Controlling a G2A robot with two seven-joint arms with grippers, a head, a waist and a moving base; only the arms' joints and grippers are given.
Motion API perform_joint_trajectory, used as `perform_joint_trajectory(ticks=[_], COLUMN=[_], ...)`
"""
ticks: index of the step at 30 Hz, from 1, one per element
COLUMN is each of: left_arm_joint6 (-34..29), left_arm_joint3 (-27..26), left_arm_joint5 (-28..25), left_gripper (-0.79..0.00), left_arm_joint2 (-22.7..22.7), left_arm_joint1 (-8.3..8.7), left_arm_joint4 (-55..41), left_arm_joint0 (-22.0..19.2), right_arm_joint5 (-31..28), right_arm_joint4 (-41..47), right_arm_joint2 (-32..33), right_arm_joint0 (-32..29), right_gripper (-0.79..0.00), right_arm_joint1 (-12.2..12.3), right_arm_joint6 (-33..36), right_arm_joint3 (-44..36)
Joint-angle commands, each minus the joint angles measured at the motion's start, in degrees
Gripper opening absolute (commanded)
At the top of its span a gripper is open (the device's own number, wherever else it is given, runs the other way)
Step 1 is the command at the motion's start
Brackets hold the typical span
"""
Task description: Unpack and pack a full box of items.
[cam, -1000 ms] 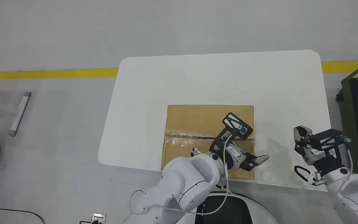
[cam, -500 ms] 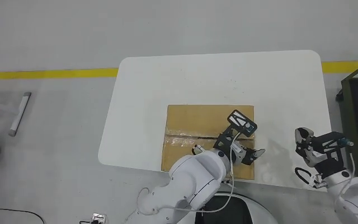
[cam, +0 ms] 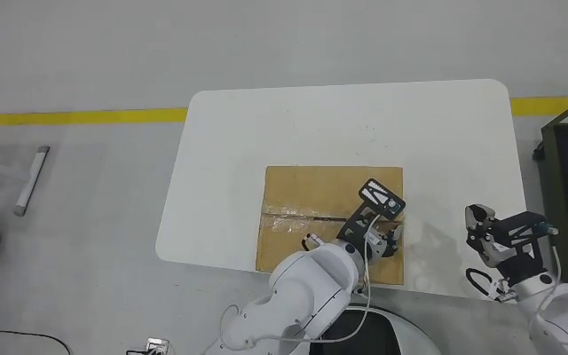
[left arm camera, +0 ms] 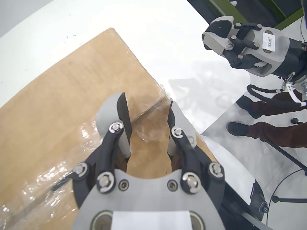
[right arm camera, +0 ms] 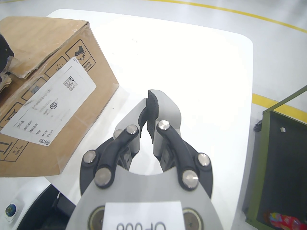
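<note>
Brown cardboard makes up the box, which sits on the white desk toward its near edge. The flaps are down and clear, wrinkled tape runs along the middle seam, where a thin dark slit shows, so whatever it holds stays hidden. Above the box's top, over the right end of that seam, hangs the left end effector, its fingers spread well apart with nothing between them. A white label covers part of the box's right side wall. Right of the box, well apart from it, the right end effector hovers with its fingers pressed together, gripping nothing. Farther right of the box stands a green cart on the floor; something red lies low inside it, too little seen to name.
</note>
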Motion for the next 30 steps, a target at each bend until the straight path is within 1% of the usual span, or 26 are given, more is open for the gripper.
perform_joint_trajectory(ticks=[1,3,6,10,11,13,15,16,17,18,22,26,28,30], left_arm_joint6=[-0.20,-0.31,-0.40,-0.61,-0.62,-0.62,-0.67,-0.72,-0.74,-0.76,-0.47,-0.43,-0.09,0.89], left_arm_joint3=[-0.14,-0.30,-0.41,-0.56,-0.58,-0.70,-0.82,-0.90,-0.96,-1.08,-2.07,-4.56,-6.81,-8.26], left_arm_joint5=[-0.29,-0.56,-0.84,-1.04,-1.08,-1.16,-1.27,-1.36,-1.37,-1.46,-1.90,-2.85,-3.25,-3.50], left_gripper=[-0.431,-0.443,-0.628,-0.686,-0.711,-0.705,-0.723,-0.736,-0.770,-0.785,-0.785,-0.785,-0.785,-0.785], left_arm_joint2=[-0.06,-0.18,-0.33,-0.53,-0.59,-0.78,-0.94,-1.01,-1.13,-1.23,-1.94,-4.23,-6.19,-7.57], left_arm_joint1=[-0.08,-0.17,-0.30,-0.43,-0.45,-0.53,-0.59,-0.63,-0.66,-0.69,-0.72,-0.37,-0.12,-0.01], left_arm_joint4=[0.46,0.71,1.15,1.92,2.07,2.45,2.85,3.01,3.18,3.36,3.82,6.39,7.20,5.55], left_arm_joint0=[0.20,0.37,0.70,1.22,1.30,1.64,1.90,2.04,2.17,2.28,2.88,3.71,4.47,5.47], right_arm_joint5=[-0.18,-0.29,-0.44,-0.48,-0.49,-0.71,-0.75,-0.86,-0.94,-0.99,-1.25,-2.29,-3.41,-4.48], right_arm_joint4=[0.00,-0.03,0.00,-0.03,-0.03,-0.03,-0.01,0.03,0.05,0.29,1.87,5.19,8.80,11.26], right_arm_joint2=[-0.09,-0.10,-0.17,-0.18,-0.18,-0.23,-0.26,-0.31,-0.32,-0.37,-0.36,0.05,0.40,0.91], right_arm_joint0=[0.09,0.20,0.25,0.39,0.41,0.49,0.66,0.75,0.80,0.89,0.96,1.69,1.91,2.14], right_gripper=[-0.785,-0.785,-0.785,-0.785,-0.785,-0.785,-0.785,-0.785,-0.785,-0.785,-0.785,-0.785,-0.785,-0.785], right_arm_joint1=[-0.03,-0.05,-0.10,-0.16,-0.17,-0.20,-0.23,-0.24,-0.25,-0.27,-0.37,-0.44,-0.51,-0.52], right_arm_joint6=[-0.06,-0.09,-0.21,-0.44,-0.45,-0.43,-0.35,-0.42,-0.41,-0.46,-0.60,-0.85,-1.33,-1.36], right_arm_joint3=[0.22,0.36,0.31,0.43,0.46,0.55,0.68,0.72,0.79,0.55,-0.22,-1.67,-3.14,-4.24])
